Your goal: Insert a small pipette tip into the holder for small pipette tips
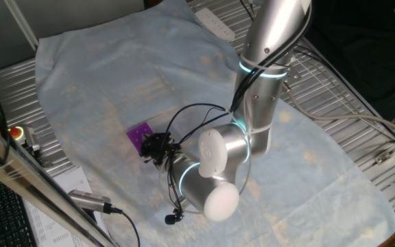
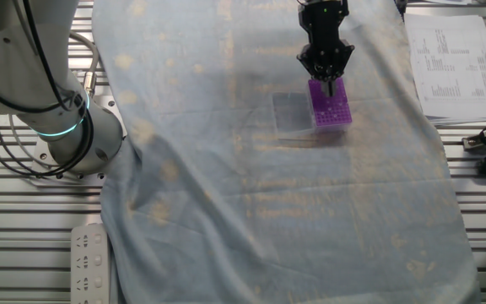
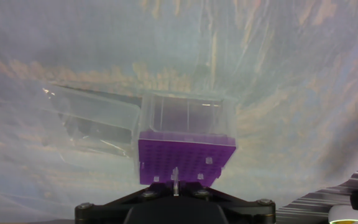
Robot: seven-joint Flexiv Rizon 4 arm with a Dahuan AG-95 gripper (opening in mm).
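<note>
On pale blue cloth (image 2: 226, 194) over metal table (image 2: 24, 236), purple holder (image 2: 331, 105), claw (image 2: 327, 80) pinching pipette tip (image 3: 174, 180).

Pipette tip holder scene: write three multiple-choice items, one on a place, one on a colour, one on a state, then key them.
1. Where is the gripper?
A. directly above the holder for small pipette tips
B. over the power strip
C. over the printed paper sheet

2. What colour is the holder's perforated top?
A. green
B. purple
C. orange

3. What state is the holder's clear lid in?
A. shut over the holes
B. absent
C. swung open to one side

Answers:
1 A: the other fixed view shows the fingers at the holder's edge.
2 B: all views show a purple grid.
3 C: the hand view shows the clear lid lying beside the holder.
</note>
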